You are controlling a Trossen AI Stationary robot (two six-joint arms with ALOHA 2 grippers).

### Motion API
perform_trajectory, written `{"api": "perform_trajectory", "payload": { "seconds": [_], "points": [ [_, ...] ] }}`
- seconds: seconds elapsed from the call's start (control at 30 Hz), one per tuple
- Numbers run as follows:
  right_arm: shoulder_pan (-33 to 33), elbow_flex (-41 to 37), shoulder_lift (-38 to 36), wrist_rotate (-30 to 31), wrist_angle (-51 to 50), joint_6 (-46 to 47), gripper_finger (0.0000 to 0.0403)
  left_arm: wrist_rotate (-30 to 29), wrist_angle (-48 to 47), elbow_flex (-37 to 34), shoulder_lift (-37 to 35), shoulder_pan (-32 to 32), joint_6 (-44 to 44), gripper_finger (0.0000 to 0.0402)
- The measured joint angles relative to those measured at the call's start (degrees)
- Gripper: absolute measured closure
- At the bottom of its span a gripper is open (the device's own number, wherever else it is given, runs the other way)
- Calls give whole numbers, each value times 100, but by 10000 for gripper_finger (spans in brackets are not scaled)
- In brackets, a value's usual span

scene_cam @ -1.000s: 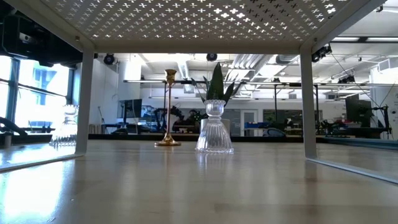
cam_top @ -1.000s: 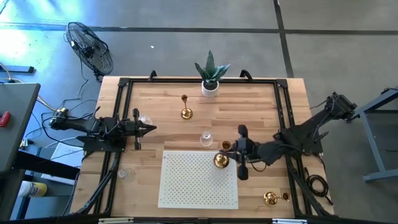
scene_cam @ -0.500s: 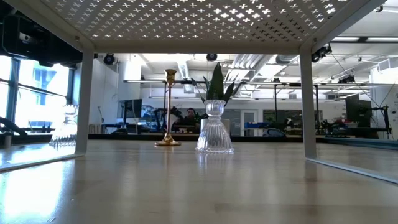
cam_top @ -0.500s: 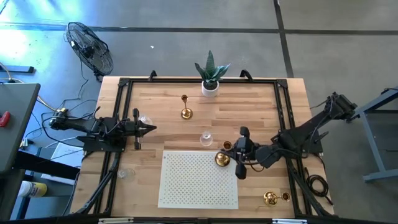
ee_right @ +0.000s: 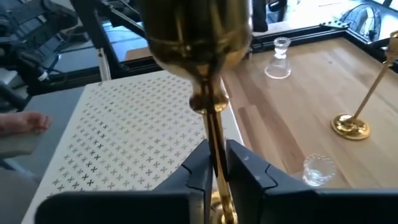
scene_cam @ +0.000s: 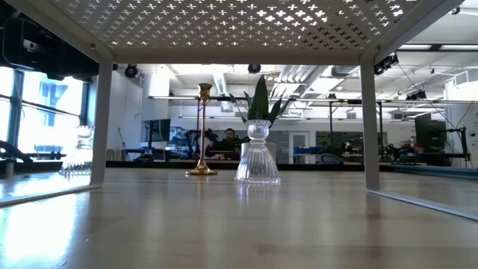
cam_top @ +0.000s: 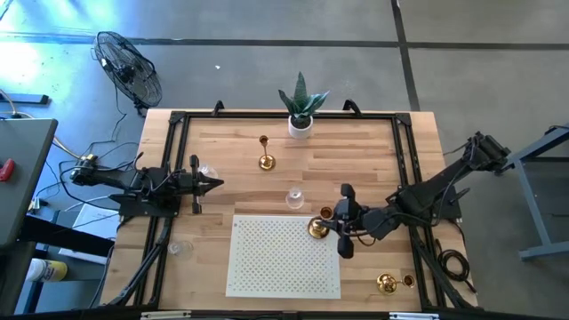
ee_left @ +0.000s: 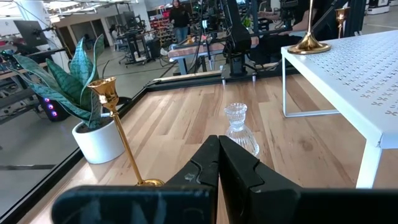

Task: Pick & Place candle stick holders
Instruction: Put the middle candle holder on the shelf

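**Over the white rack's right edge, a brass holder is settling into place**

At the perforated white rack (cam_top: 284, 258), you are watching the right gripper (cam_top: 332, 227) pinching the thin stem of a gold brass candle stick holder (ee_right: 208, 74), its fingers (ee_right: 245, 165) closed narrowly around the stem just below the cup. Compared with a second ago, the gripper and the holder's round base (cam_top: 316, 229) are sitting slightly lower and nearer the rack's right edge, and the shift over the last half second is tiny. That is suggesting a placement on the rack top nearing its end, with release likely the next call, though you cannot tell from these views whether the base is resting fully on the rack.

You are seeing the left gripper (ee_left: 219, 163) waiting at the table's left side, its fingers pressed together on nothing, unmoved over the second.

Elsewhere nothing is changing: a second brass holder (cam_top: 265, 155) is standing upright near the white pot with the plant (cam_top: 300, 117), a clear glass holder (cam_top: 294, 197) is standing between that one and the rack, and a third brass holder (cam_top: 388, 283) is standing near the table's front right corner. Two more glass holders, one (cam_top: 208, 170) just beside the left gripper and one (cam_top: 177, 248) left of the rack, are also waiting.
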Motion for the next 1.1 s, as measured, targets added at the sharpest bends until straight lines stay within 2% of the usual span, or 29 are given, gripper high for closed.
{"api": "perform_trajectory", "payload": {
  "seconds": [0.2, 1.1],
  "points": [
    [2, -4, 2, -191, -33, -73, 360, 0, 0, 0, 0, 0, 0, 401],
    [0, -4, 3, -195, 1, -234, 359, 1, 0, 1, 0, 1, 0, 401]
  ]
}}
